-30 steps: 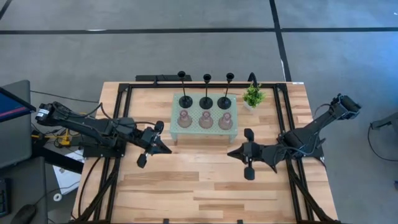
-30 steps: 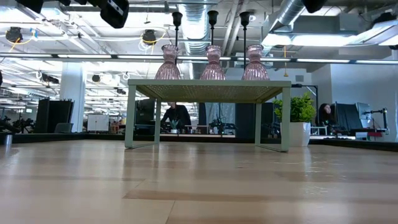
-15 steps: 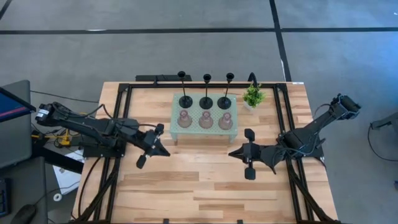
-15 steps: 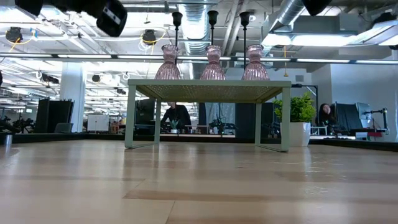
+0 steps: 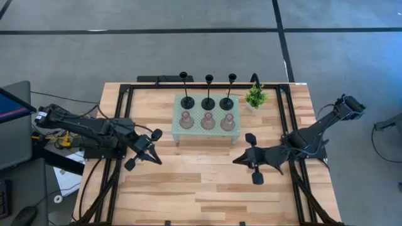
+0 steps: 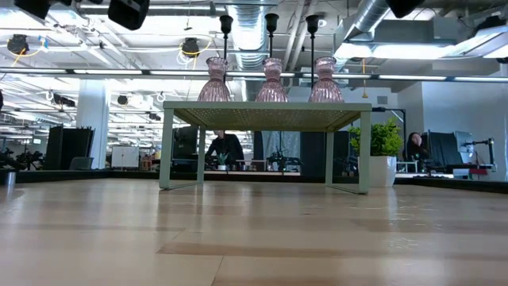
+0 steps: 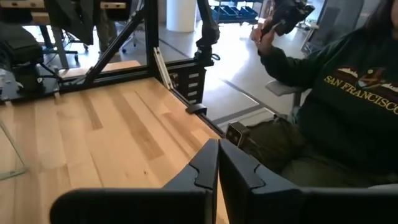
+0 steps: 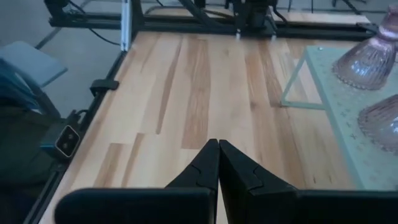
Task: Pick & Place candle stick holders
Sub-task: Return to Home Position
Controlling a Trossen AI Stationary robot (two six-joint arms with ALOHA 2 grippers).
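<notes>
Three candle holders [image 5: 208, 120] and three pink glass vases stand on the green shelf [image 5: 176, 130] by the desk's [image 5: 207, 188] far edge; left claw [image 7: 217, 146] and right claw [image 8: 219, 144], both pressed together and empty, seem to be homing; next, simply park the arms

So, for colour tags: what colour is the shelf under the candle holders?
The shelf is pale mint green, perforated; clearest in the high view.

Tray [image 5: 196, 130]: pale green, beyond left hand [image 5: 158, 161] and right hand [image 5: 235, 161].
Plant [image 5: 255, 96]: beyond right hand.
Person [image 7: 348, 112]: seated past left hand.
</notes>
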